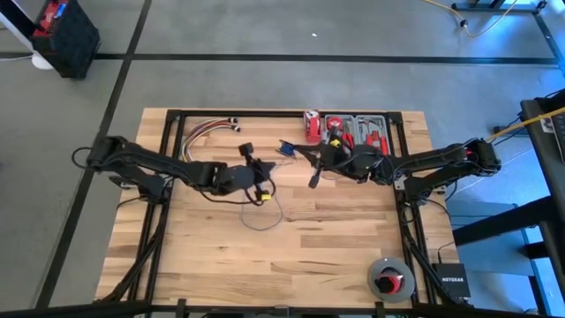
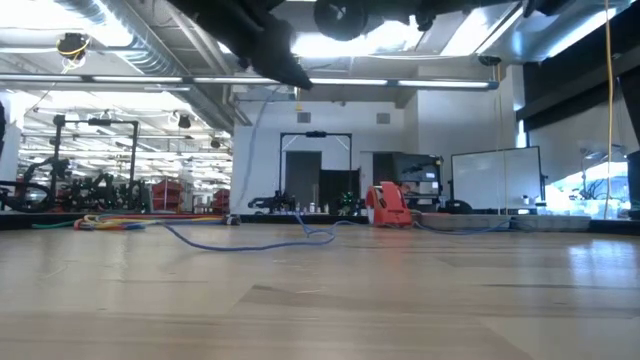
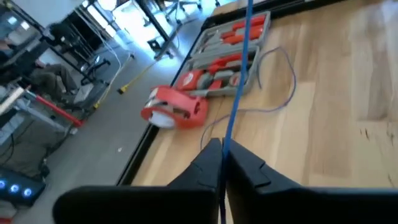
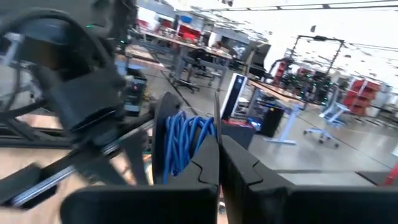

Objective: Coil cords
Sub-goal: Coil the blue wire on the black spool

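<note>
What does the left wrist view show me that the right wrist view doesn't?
Only the left wrist view: the left gripper shut on a taut run of the blue cord, with slack cord looping on the table beside a red tape dispenser and an open tool case.

Only the right wrist view: a bundle of blue cord turns already coiled just beyond the right gripper, with the other arm close behind.

Both: closed dark fingers, blue cord, and the workshop beyond the table.
</note>
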Tool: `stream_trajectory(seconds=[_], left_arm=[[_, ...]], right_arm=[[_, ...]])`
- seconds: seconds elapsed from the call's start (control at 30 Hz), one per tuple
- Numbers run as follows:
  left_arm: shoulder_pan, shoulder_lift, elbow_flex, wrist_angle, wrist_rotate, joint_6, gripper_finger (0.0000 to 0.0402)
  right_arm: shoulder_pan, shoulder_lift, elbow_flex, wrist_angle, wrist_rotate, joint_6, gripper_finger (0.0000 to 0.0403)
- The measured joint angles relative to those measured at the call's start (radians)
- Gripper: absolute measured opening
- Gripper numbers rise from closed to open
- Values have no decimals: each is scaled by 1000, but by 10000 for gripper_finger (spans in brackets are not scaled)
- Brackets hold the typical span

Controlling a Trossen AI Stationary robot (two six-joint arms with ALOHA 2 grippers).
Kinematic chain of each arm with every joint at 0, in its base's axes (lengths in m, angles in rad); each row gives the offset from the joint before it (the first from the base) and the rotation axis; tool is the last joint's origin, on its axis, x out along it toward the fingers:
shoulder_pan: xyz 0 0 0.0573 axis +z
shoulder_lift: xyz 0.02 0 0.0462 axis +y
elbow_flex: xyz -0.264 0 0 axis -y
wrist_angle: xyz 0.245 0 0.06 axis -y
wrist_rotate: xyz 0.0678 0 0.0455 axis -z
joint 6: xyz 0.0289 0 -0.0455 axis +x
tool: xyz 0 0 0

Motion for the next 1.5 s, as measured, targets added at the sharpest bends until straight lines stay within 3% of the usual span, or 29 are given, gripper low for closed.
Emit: stream_trajectory(seconds=[0.27, 0.43, 0.6, 0.73, 1.0, 1.5], left_arm=[[44, -98, 0, -180, 1, -43, 1], [27, -234, 0, -227, 7, -63, 0], [-10, -395, 0, -217, 158, -98, 0], [-27, -441, 0, -162, 182, -118, 0], [-35, -336, 0, 52, 264, -124, 0], [-54, -60, 0, 408, 266, -52, 0]], right_arm=[[57, -19, 2, 25, -83, -21, 1], [68, -19, 2, -12, -88, -62, 1], [68, -17, 2, -72, -40, -122, 1], [68, 10, 2, -78, -24, -146, 1], [32, 60, 2, -66, 8, -158, 1], [-5, 88, 2, -28, -18, -75, 1]])
